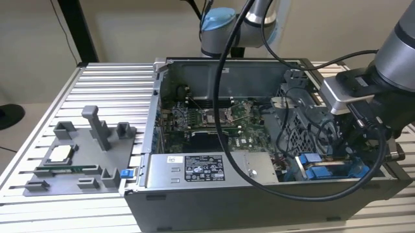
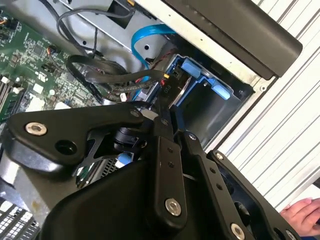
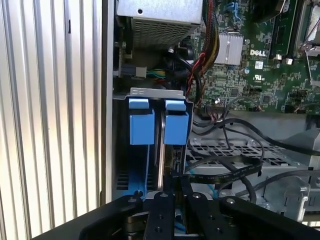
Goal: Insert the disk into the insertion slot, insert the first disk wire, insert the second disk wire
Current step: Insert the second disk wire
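Note:
The disk (image 3: 160,150) stands on edge in the insertion slot (image 3: 141,125), its thin silver side showing between two bright blue tabs. In the second wrist view the disk (image 2: 183,91) sits inside the slot's blue frame (image 2: 212,84). My gripper (image 3: 173,176) hangs just above the disk's near end, its fingers pressed together on the black connector of a flat black disk wire (image 3: 220,173). The second wrist view has the gripper (image 2: 157,116) close to a black plug (image 2: 168,86) at the disk's edge. In the exterior view the blue slot (image 1: 312,163) lies at the case's front right corner.
The open computer case (image 1: 214,199) rests on a ribbed aluminium table, with the grey power-supply box (image 1: 204,170) at its front. A loose blue cable (image 2: 144,42) and black wire bundles (image 2: 95,70) crowd the cage. A grey jig (image 1: 71,160) lies to the exterior view's left. A person's hand (image 2: 303,213) is nearby.

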Robot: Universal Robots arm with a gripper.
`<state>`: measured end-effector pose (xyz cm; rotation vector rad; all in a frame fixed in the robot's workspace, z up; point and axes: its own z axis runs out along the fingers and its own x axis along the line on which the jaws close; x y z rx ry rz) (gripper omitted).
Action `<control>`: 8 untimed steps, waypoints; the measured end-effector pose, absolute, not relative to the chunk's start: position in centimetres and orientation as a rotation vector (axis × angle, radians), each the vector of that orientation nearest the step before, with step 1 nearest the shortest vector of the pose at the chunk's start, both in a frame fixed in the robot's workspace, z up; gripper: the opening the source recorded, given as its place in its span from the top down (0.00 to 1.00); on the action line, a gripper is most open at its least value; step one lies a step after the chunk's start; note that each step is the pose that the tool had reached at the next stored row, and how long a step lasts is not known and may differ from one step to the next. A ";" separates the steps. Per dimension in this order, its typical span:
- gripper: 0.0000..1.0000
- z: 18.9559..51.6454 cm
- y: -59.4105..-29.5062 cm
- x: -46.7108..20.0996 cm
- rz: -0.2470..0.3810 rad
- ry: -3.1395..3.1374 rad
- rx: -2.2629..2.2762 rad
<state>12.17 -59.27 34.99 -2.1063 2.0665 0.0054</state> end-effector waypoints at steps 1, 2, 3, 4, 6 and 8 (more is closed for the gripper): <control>1.00 35.0 -59.2 12.2 0.005 2.071 -2.102; 1.00 35.0 -59.1 12.2 0.004 2.075 -2.098; 1.00 35.0 -59.1 12.2 0.004 2.079 -2.094; 1.00 35.0 -59.1 12.1 0.004 2.082 -2.091; 1.00 34.9 -59.1 12.0 0.003 2.086 -2.087; 1.00 34.9 -59.1 11.9 0.002 2.087 -2.086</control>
